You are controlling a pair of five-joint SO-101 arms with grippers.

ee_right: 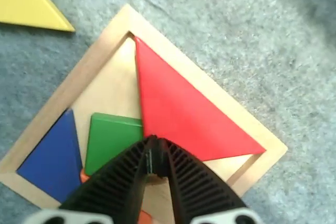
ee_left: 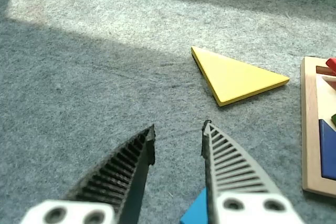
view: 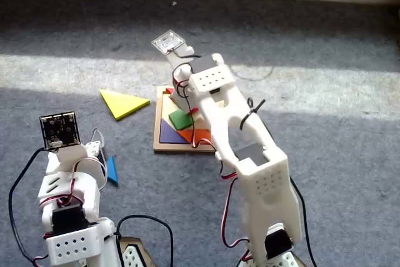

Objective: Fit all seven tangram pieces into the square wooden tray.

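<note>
Right wrist view: red triangle (ee_right: 178, 114) in tray (ee_right: 68, 92), right fingers (ee_right: 121, 182) pinched together; left wrist view: left fingers (ee_left: 131, 161) parted, empty.

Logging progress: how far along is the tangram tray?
Done: red triangle, green square, blue triangle and orange piece lie in the tray. In hand: nothing visibly; the right end effector hangs shut over the tray, the left end effector open over the carpet. Left: yellow triangle and a light blue piece lie outside.
</note>
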